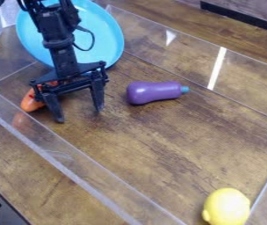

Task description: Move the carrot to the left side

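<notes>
The orange carrot (pixel 29 101) lies on the wooden table at the far left, mostly hidden behind my gripper's left finger. My black gripper (pixel 75 112) hangs just to the right of it, pointing down with its fingers spread wide apart and nothing between them. Its fingertips (pixel 56 117) sit close to the table surface. The carrot's green top does not show.
A blue plate (pixel 101 31) leans behind the arm at the back left. A purple eggplant (pixel 156 91) lies right of the gripper, and a yellow lemon (pixel 227 207) sits at the front right. A clear plastic wall (pixel 54 149) runs along the near left edge.
</notes>
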Controlling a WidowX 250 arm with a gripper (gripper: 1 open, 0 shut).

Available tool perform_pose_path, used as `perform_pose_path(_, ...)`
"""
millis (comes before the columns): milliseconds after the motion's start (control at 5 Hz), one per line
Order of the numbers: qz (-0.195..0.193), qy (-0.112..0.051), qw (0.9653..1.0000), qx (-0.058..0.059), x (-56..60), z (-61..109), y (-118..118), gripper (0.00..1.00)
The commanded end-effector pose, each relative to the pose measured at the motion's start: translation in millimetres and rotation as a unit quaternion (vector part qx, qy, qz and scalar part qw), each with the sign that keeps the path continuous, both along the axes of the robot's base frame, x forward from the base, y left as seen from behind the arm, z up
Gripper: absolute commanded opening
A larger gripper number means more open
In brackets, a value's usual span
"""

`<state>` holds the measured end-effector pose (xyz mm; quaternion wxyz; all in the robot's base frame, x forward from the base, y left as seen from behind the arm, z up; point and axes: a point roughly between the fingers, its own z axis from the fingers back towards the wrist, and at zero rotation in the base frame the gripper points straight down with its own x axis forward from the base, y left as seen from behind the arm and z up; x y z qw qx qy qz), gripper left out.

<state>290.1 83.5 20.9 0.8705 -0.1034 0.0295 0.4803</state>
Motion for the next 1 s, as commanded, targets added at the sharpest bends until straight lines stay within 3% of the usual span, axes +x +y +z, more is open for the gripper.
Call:
perform_pose_path(0,0.022,-0.027,0.9993,0.009,8.5,17.3,2.1,1.0)
perform_pose_path(200,0.036,-0.031,0.9988,0.009,13.5,20.9,-0.7,1.0)
perform_pose_path(400,0.028,-0.034,0.999,0.008,9.4,22.5,10.2,1.0)
perform_pose_path(600,0.018,-0.038,0.9991,0.007,5.5,24.2,21.0,0.0)
perform_pose_path(800,0.031,-0.041,0.9987,0.006,-1.6,29.0,30.5,0.0)
